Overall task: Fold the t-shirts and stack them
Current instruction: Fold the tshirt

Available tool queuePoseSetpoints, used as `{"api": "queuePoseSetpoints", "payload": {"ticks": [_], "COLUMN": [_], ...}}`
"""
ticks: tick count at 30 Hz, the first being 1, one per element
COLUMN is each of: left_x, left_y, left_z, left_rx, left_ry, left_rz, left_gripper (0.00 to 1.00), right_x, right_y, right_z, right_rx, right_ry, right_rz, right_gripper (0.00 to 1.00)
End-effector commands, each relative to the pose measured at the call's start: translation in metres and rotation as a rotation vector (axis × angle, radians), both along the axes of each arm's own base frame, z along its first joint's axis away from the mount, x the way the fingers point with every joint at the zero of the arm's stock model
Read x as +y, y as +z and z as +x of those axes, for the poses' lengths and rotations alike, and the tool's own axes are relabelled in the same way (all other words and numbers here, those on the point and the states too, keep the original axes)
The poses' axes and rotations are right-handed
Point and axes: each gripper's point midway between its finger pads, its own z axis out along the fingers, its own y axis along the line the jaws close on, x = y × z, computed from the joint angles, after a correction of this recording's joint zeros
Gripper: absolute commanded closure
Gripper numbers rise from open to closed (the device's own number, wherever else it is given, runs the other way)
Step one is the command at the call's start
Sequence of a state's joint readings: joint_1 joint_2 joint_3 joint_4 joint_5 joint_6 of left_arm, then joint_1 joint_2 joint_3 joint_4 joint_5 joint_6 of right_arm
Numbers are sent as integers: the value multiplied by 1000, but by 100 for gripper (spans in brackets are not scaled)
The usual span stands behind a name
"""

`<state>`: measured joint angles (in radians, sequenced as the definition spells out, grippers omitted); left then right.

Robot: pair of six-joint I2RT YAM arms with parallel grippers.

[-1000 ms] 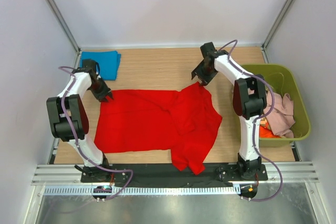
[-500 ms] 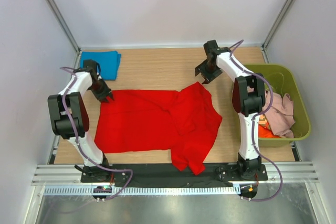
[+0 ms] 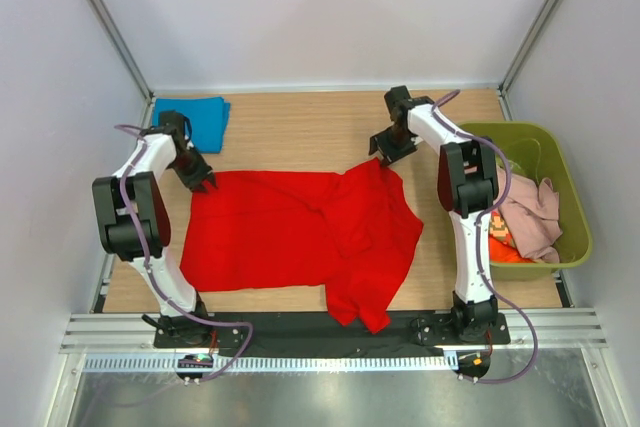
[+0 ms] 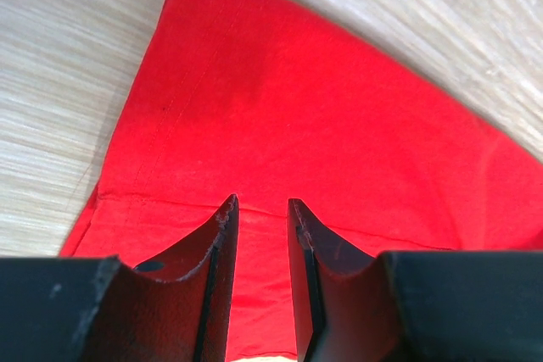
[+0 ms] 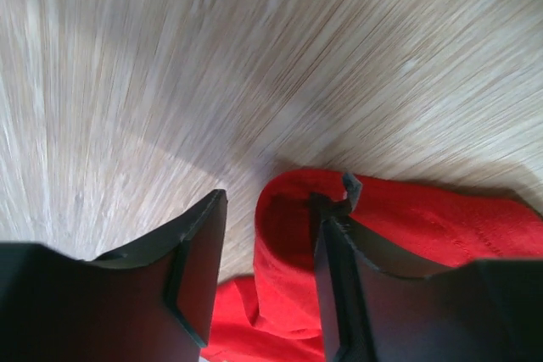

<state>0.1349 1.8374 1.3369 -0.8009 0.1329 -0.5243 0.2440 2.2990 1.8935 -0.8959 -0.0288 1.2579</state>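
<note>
Currently: left gripper (image 4: 261,199), jaws narrowly apart, empty, over red shirt (image 4: 322,116) corner; right gripper (image 5: 273,201), jaws wide, astride its fold, one finger touching.

The red t-shirt (image 3: 290,232) lies spread across the middle of the top view, bright and plain. Its left part is flat and roughly rectangular. Its right part is folded over itself, with creases and a loose flap trailing toward the lower centre. Its upper right tip is bunched into a small raised fold. A blue t-shirt (image 3: 195,117) sits folded flat in the upper left. At the right edge a pale pink t-shirt (image 3: 535,217) lies crumpled over an orange one (image 3: 510,252). Just beside them shows what may be a pixel-print t-shirt (image 3: 497,227).
</note>
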Motion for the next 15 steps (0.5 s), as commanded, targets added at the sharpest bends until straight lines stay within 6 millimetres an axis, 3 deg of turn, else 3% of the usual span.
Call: {"api": "queuePoseSetpoints", "payload": {"ticks": [1, 5, 9, 12, 15], "left_x": [1, 5, 15, 19, 20], "left_y": [11, 10, 11, 5, -5], "left_z": [16, 19, 26, 33, 43], "left_rx": [-42, -35, -35, -24, -3], "left_ry": [11, 22, 57, 77, 97], "left_rz": [-7, -1, -3, -7, -17], "left_gripper": [69, 69, 69, 69, 76], "right_x": [-1, -9, -28, -34, -32], "right_y": [-6, -12, -9, -6, -4], "right_z": [-6, -12, -5, -2, 0], "right_rx": [37, 62, 27, 7, -19], "right_ry": [-64, -103, -80, -45, -38], "right_rz": [11, -17, -111, -148, -136], "right_gripper": [51, 60, 80, 87, 93]}}
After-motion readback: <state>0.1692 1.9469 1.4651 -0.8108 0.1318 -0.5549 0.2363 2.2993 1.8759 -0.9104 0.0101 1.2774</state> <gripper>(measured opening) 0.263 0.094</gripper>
